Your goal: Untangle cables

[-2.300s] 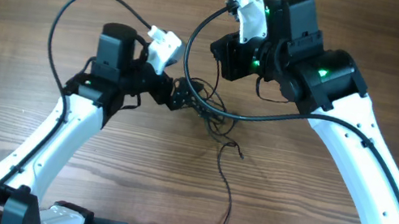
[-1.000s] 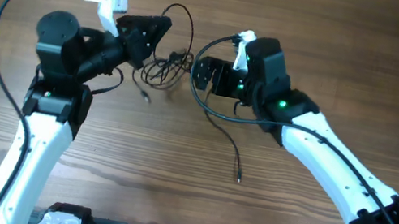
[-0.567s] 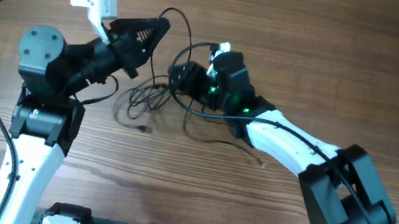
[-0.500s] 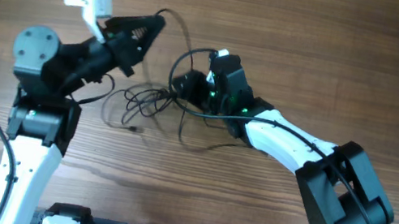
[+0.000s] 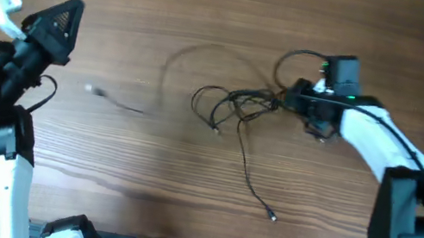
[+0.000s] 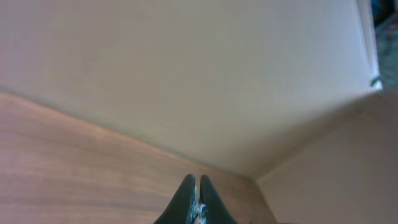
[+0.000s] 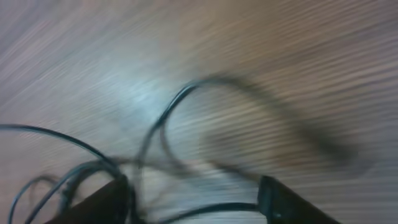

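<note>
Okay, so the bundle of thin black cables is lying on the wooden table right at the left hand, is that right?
Not quite. It is the right hand that is at the bundle of thin black cables on the wooden table. The left hand is off at the table's left side, apart from the bundle. The overhead view shows this.

Cables (image 5: 236, 106) tangled mid-table, bare wood (image 5: 100, 160) left of them, right claw (image 5: 285, 99) alongside.

matt wood-grain table (image 5: 137, 198), thin black plastic-coated cables (image 5: 236, 106)
</note>
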`<control>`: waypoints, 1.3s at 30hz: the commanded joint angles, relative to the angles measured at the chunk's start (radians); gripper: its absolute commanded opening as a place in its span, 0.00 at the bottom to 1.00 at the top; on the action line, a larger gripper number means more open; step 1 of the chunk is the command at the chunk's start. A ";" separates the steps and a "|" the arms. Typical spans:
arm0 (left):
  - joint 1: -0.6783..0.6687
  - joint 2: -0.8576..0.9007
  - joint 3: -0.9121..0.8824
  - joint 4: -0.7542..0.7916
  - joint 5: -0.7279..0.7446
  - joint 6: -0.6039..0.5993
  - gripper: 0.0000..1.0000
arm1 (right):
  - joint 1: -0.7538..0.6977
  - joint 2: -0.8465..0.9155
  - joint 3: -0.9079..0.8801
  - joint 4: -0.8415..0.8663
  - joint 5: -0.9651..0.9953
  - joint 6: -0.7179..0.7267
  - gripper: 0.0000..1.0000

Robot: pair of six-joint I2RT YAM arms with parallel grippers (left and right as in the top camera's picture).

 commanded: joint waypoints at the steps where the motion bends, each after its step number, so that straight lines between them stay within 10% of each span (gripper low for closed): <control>1: 0.041 0.009 0.001 -0.056 -0.041 0.006 0.04 | -0.062 -0.109 -0.004 -0.031 0.040 -0.129 0.73; 10: 0.003 0.083 0.001 -0.268 -0.064 0.006 0.06 | -0.071 -0.208 -0.004 -0.038 -0.238 -0.397 0.80; 13: -0.061 0.123 0.001 -0.294 -0.063 0.006 0.36 | -0.054 -0.204 -0.004 -0.040 -0.248 -0.416 0.80; 17: -0.187 0.181 0.001 -0.293 -0.064 0.058 1.00 | -0.029 -0.204 -0.004 -0.026 -0.249 -0.411 0.80; 34: -0.629 0.374 0.001 -0.290 -0.335 0.112 1.00 | 0.135 -0.172 -0.005 -0.086 -0.190 -0.230 0.53; 39: -0.683 0.388 0.001 -0.295 -0.372 0.112 1.00 | 0.151 -0.117 -0.005 -0.098 -0.155 -0.222 0.16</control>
